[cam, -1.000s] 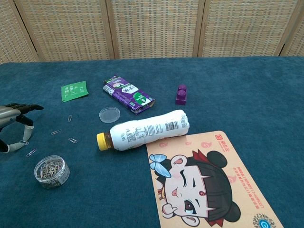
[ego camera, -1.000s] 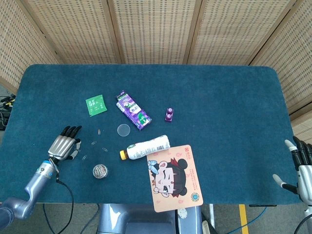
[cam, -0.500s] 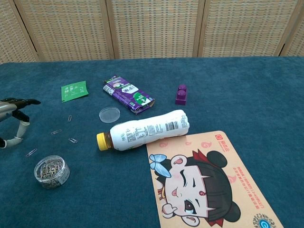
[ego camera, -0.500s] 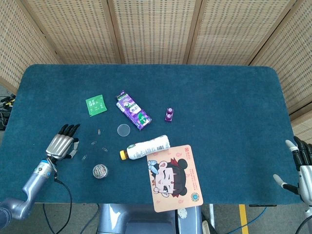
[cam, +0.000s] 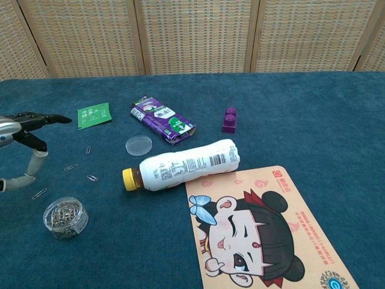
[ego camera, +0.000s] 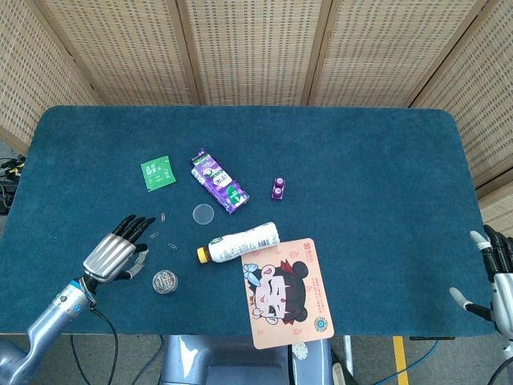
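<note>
left hand (ego camera: 115,254) hangs over the blue table cloth (ego camera: 361,160), fingers half open, holding nothing; thumb angled down in the chest view. landmark: round tub of paper clips (ego camera: 165,281), just right of the hand and slightly nearer the table's front edge. one loose paper clip (cam: 40,193) lies just left of the tub, under the hand. more loose clips (cam: 92,177) lie beyond the tub. green sachet (ego camera: 158,172) well beyond the tub. clear round lid (ego camera: 203,213) beyond and right of the tub. purple drink carton (ego camera: 218,181) lies flat further back. white bottle with yellow cap (ego camera: 239,243) on its side, right of the tub, cap toward it. purple block (ego camera: 278,188) beyond the bottle. cartoon mouse pad (ego camera: 288,290) right of the tub, overhanging the front edge. right hand (ego camera: 498,278) far right, off the table edge, fingers apart, holding nothing.
</note>
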You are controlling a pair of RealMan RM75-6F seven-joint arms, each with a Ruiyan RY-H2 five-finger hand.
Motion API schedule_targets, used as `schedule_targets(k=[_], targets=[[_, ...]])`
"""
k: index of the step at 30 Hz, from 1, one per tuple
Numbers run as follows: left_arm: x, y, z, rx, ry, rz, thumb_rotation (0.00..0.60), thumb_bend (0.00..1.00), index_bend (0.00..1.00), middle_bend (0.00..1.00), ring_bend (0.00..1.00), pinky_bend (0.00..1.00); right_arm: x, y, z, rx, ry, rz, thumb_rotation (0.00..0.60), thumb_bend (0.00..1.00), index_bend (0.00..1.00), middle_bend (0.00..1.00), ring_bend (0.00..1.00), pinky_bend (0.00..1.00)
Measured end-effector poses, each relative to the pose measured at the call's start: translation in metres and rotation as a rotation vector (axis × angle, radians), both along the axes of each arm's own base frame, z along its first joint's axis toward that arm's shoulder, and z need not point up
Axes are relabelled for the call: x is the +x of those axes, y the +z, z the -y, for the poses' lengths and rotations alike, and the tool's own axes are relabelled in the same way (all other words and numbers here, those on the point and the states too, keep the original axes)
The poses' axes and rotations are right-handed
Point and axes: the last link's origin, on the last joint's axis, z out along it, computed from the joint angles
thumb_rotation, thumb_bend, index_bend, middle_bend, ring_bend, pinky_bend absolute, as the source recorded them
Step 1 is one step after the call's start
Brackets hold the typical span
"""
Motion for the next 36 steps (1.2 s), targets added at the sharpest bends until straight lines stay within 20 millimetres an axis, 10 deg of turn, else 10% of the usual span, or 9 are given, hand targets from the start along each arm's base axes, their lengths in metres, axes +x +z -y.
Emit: schedule_targets(k=[16,24,36], targets=[[0.016,-0.021,0.021,-0.079,-0.041,-0.058,0.600,0.37,0.62,0.00,0.00,0.00,-0.002,0.001,0.000,-0.001,-0.005,0.004,0.600,0.00,0.09,0.00,0.00,0.00],[0.017,-0.024,0.021,-0.087,-0.028,-0.021,0.600,0.16,0.16,0.00,0.00,0.00,-0.002,0.001,0.000,-0.003,-0.005,0.005,0.600,0.00,0.09,0.00,0.00,0.00],[0.008,0.003,0.009,-0.014,-0.004,0.037,0.600,0.19,0.29,0.00,0.00,0.00,-0.001,0.001,0.000,-0.002,0.000,0.006,0.600,0.00,0.10,0.00,0.00,0.00]])
